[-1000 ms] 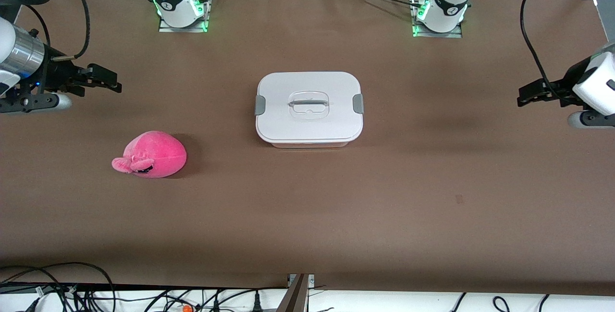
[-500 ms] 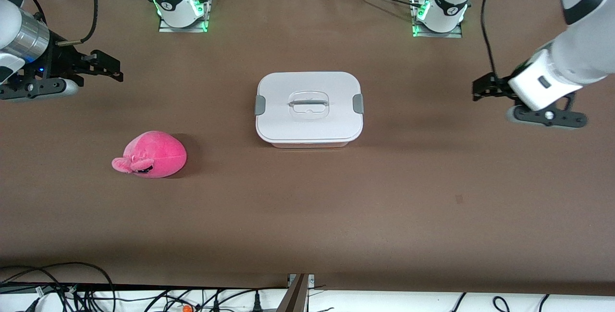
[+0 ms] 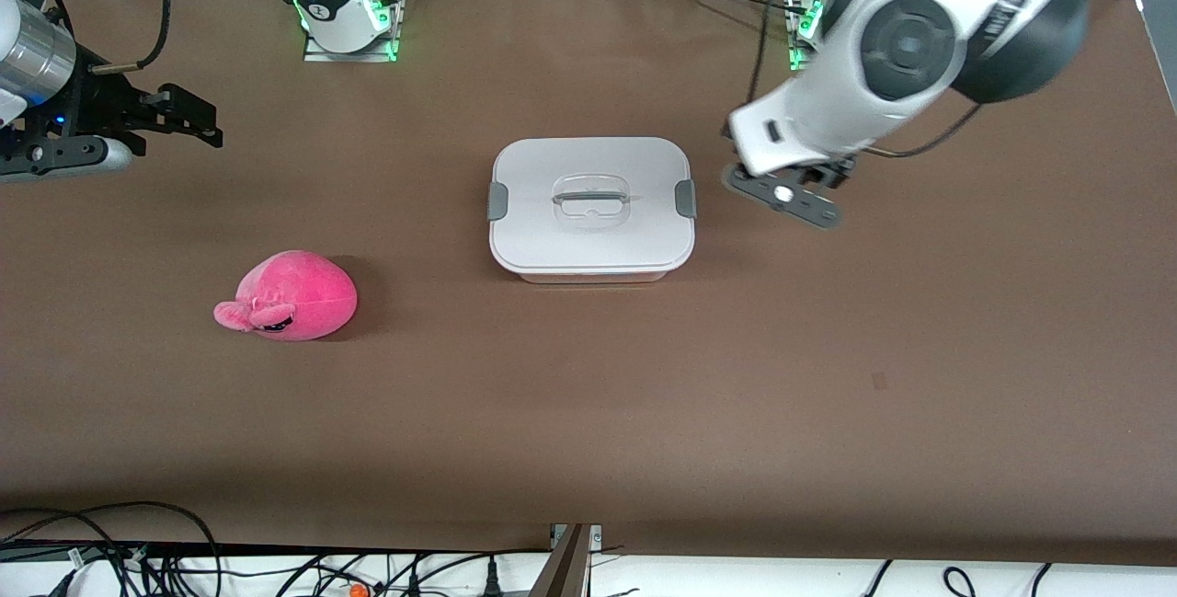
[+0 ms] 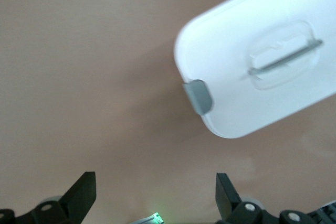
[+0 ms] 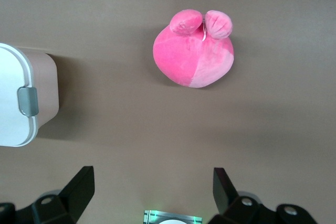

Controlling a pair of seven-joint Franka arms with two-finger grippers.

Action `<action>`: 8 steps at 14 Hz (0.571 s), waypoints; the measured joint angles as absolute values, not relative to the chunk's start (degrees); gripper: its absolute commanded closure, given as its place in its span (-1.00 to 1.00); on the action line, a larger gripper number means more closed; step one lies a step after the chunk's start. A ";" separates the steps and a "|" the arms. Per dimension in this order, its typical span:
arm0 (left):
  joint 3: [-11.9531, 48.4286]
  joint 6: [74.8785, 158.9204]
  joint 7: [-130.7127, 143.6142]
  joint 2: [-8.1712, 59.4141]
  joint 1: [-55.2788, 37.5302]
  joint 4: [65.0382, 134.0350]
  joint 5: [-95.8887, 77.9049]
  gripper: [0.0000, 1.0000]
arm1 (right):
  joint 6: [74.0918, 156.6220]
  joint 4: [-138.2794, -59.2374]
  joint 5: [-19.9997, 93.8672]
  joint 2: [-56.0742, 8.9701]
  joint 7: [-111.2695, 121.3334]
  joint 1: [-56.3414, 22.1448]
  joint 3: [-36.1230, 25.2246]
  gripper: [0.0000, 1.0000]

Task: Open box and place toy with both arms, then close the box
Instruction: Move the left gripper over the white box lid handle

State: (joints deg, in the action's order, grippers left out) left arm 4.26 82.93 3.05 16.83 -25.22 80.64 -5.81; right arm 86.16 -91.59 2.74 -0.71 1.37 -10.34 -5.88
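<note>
Two things lie on the brown, matte table. The box, a rounded rectangle with a smooth white lid, sits near the table's middle; a grey clip shows on each short side, a clear recessed handle at the lid's centre, and the right wrist view shows its translucent pink base. The lid is on. The toy, a soft, bright pink egg-shaped plush with small limbs and a dark face mark, rests well apart from the box, toward the right arm's end of the table and nearer the front edge.

The left gripper hangs over bare table just beside the box's clip end; its fingers stand wide apart and empty. Since a second ago this arm has swung in from the table's end to the box. The right gripper is over its own end of the table, seemingly shifted only slightly toward the base edge; its fingers are spread apart and hold nothing. Box and toy have not moved.
</note>
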 measured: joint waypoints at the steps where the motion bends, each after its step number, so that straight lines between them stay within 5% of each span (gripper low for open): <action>1: 4.29 83.11 2.64 17.25 -27.28 80.65 -5.81 -1.00 | 86.13 -91.61 2.53 -0.71 1.37 -10.32 -5.78 -1.00; 8: 4.42 94.28 -10.00 24.24 -39.10 80.93 -5.84 -1.00 | 89.43 -93.54 2.22 -2.33 1.10 -9.79 -6.04 -1.00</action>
